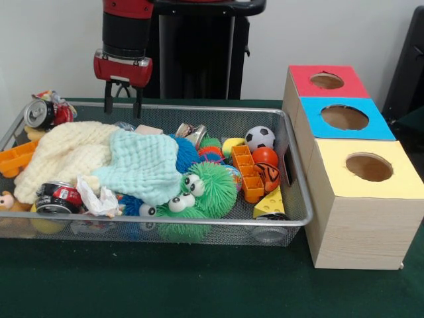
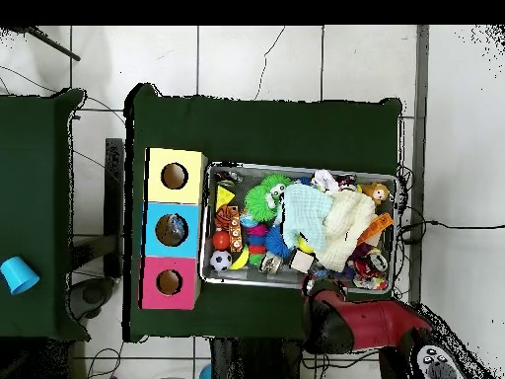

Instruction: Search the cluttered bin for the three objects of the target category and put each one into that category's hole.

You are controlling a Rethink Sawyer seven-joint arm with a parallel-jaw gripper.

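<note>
The wire mesh bin (image 1: 199,222) is full of toys and cloths; it also shows in the overhead view (image 2: 301,166). My gripper (image 1: 122,101) hangs open and empty just above the bin's far rim, towards its left end. In the overhead view the arm (image 2: 350,318) covers it at the bin's lower edge. A see-through rounded thing (image 1: 268,232), maybe a bottle, lies at the near right corner under a yellow cheese wedge (image 1: 270,204). No blue-labelled bottle shows plainly. The wooden box has red (image 1: 326,81), blue (image 1: 344,117) and yellow (image 1: 369,167) holes.
A cream cloth (image 1: 63,152) and a mint cloth (image 1: 146,165) cover the bin's middle. Red-and-silver cans (image 1: 40,112) (image 1: 58,197), green spiky balls with eyes (image 1: 205,189), a football (image 1: 260,137) and an orange brick (image 1: 245,172) lie around. The box stands right of the bin.
</note>
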